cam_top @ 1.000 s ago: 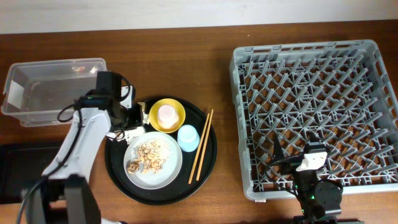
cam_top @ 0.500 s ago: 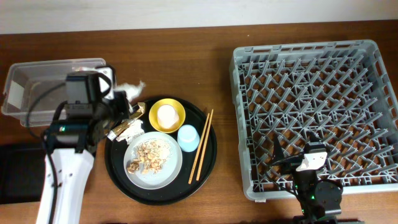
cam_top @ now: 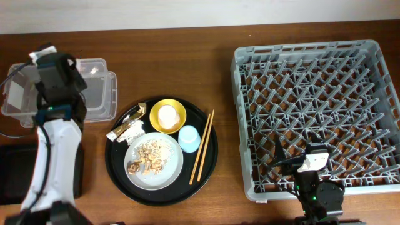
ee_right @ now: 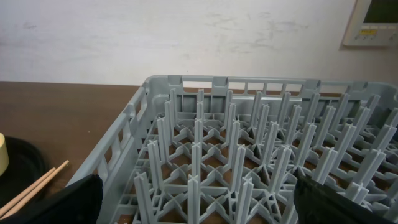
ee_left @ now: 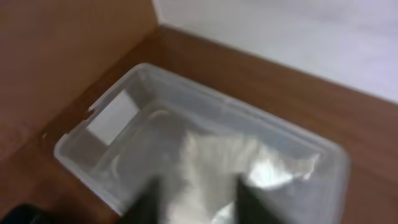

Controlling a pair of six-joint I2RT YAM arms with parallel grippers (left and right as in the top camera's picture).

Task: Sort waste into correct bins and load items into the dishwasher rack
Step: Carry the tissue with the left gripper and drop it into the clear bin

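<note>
My left gripper (ee_left: 199, 208) hovers over the clear box (ee_left: 93, 146), open, with the crumpled white napkin (ee_left: 214, 158) blurred between its fingers (ee_left: 144, 208). Overhead, the left arm covers the box (cam_top: 97, 94) and hides the napkin. Wrappers (cam_top: 128, 127) lie on the round tray's left side. The yellow bowl (cam_top: 179, 109) holds the cream cup (cam_top: 167, 115), with the blue cup (cam_top: 189, 139) beside it. Food scraps (cam_top: 152, 155) sit on the pale plate (cam_top: 172, 174). The chopsticks (cam_top: 202, 147) lie to the right. My right gripper (ee_right: 199, 202) stands open above the rack's (ee_right: 205, 155) near-left corner.
The round black tray (cam_top: 211, 159) carries the dishes at table centre. The flat black tray (cam_top: 15, 178) lies at the left front, partly under my left arm. The grey rack (cam_top: 315, 81) fills the right side. Brown table (cam_top: 219, 44) runs to a pale wall behind.
My left arm carried the napkin from the round tray leftwards to above the clear box, and its jaws have come apart. The right arm has not moved.
</note>
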